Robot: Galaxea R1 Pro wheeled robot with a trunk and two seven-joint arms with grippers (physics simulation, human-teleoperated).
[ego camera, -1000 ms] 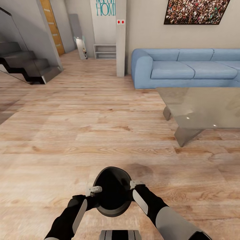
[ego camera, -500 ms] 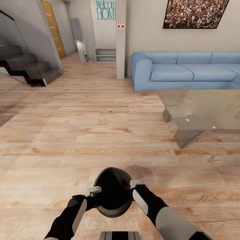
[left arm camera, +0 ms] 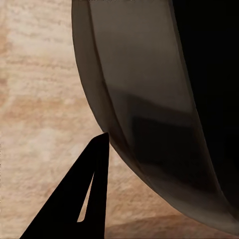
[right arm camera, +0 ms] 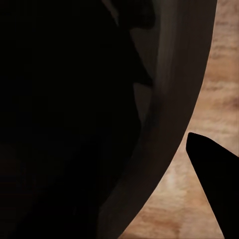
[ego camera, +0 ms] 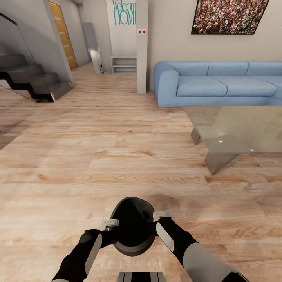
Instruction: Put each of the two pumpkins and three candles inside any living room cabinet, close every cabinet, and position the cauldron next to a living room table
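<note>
while the cauldron (ego camera: 132, 227) hangs low in front of the trunk above the wooden floor (ego camera: 98, 156), the left hand (ego camera: 110, 224) is clamped on its left rim and the right hand (ego camera: 159, 216) on its right rim, mouth facing up toward the head camera. from the left wrist a dark fingertip (left arm camera: 82, 199) lies just beside the cauldron's grey outer wall, and from the right wrist another finger (right arm camera: 216, 174) sits outside the rim. ahead and to the right stands the glass-topped surface (ego camera: 235, 129), well apart from the cauldron, with a blue sofa (ego camera: 219, 82) behind it.
</note>
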